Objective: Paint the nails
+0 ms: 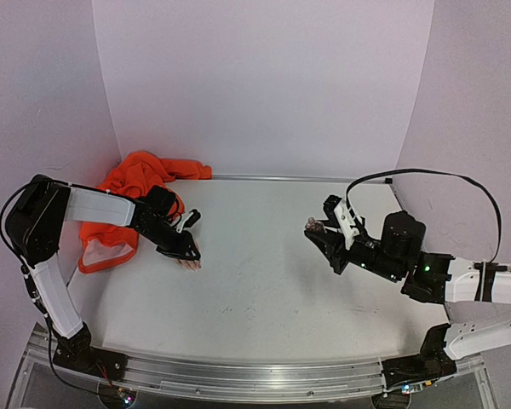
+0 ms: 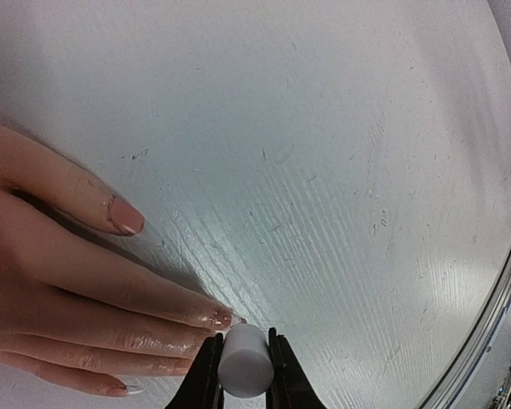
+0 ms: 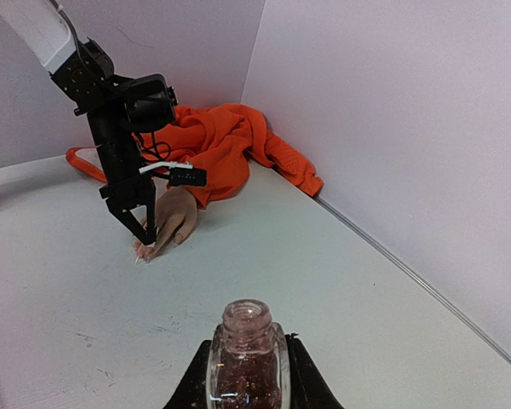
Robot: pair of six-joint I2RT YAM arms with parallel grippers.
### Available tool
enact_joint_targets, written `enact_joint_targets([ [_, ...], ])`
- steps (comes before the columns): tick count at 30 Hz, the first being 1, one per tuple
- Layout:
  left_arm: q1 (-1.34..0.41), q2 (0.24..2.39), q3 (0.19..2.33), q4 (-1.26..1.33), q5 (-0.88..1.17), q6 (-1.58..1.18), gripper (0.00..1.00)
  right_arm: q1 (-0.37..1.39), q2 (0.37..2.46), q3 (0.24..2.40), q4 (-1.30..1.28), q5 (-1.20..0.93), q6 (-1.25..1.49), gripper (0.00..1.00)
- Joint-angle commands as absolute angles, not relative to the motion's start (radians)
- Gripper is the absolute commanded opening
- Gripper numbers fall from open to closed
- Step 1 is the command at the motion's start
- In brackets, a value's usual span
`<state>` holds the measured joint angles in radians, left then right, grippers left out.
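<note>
Overhead, the white bench (image 1: 264, 281) fills most of the view, with pale walls (image 1: 264, 85) closing it in on three sides. An orange sleeve (image 1: 136, 181) lies bunched in the far left corner. From it the mannequin hand (image 1: 189, 262) reaches out flat on the bench, fingers pointing towards the near edge.

The left arm bends over the sleeve and its left gripper (image 1: 190, 253) comes down right at the fingertips. From above it is too small to tell what it holds. The left wrist view settles this: the jaws are clamped on a small white cap (image 2: 243, 362), which sits just beside the tip of the index finger.

The right arm is well apart, on the right half of the bench. Its right gripper (image 1: 317, 232) is raised and turned towards the hand. The right wrist view shows it closed around a glass bottle (image 3: 246, 366), upright, with its neck open and reddish glitter inside. That view also shows the left gripper standing nearly upright over the fingers.

Only the left wrist view shows the nails (image 2: 126, 218). The one on the upper finger looks pinkish. The index finger's nail is glossy with glitter flecks. A third nail near the lower edge has a pale tip.
</note>
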<state>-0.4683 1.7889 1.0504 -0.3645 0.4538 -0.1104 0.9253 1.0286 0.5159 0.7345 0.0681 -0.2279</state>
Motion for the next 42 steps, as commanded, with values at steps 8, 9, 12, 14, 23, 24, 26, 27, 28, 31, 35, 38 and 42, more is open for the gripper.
enact_joint_targets([
  [8,-0.469,1.67,1.014,-0.278,0.511,-0.098,0.0,0.92,1.025,0.519,0.819,0.063,-0.218,0.0],
  [9,-0.468,1.667,1.014,-0.278,0.497,-0.1,0.0,0.92,1.025,0.519,0.82,0.063,-0.217,0.0],
  [12,-0.465,1.677,1.025,-0.293,0.442,-0.105,0.0,0.92,1.023,0.52,0.818,0.061,-0.216,0.0],
  [14,-0.459,1.688,1.036,-0.312,0.421,-0.099,0.0,0.92,1.021,0.518,0.819,0.063,-0.216,0.0],
  [23,-0.449,1.723,1.063,-0.321,0.401,-0.092,0.0,0.92,1.021,0.518,0.821,0.063,-0.217,0.0],
  [24,-0.449,1.727,1.068,-0.322,0.401,-0.092,0.0,0.92,1.023,0.518,0.82,0.063,-0.216,0.0],
  [26,-0.449,1.733,1.073,-0.322,0.406,-0.092,0.0,0.92,1.022,0.518,0.821,0.062,-0.216,0.0],
  [27,-0.448,1.735,1.073,-0.322,0.408,-0.092,0.0,0.92,1.022,0.518,0.82,0.061,-0.216,0.0],
  [28,-0.448,1.738,1.075,-0.322,0.408,-0.092,0.0,0.919,1.022,0.517,0.821,0.063,-0.216,0.0],
  [31,-0.448,1.745,1.078,-0.322,0.41,-0.089,0.0,0.92,1.022,0.518,0.819,0.063,-0.216,0.0],
  [35,-0.446,1.759,1.087,-0.323,0.411,-0.083,0.0,0.918,1.022,0.517,0.82,0.063,-0.216,0.0],
  [38,-0.442,1.764,1.091,-0.324,0.413,-0.083,0.0,0.918,1.022,0.517,0.819,0.063,-0.216,0.0],
  [42,-0.439,1.766,1.091,-0.324,0.411,-0.083,0.0,0.918,1.02,0.517,0.819,0.063,-0.216,0.0],
])
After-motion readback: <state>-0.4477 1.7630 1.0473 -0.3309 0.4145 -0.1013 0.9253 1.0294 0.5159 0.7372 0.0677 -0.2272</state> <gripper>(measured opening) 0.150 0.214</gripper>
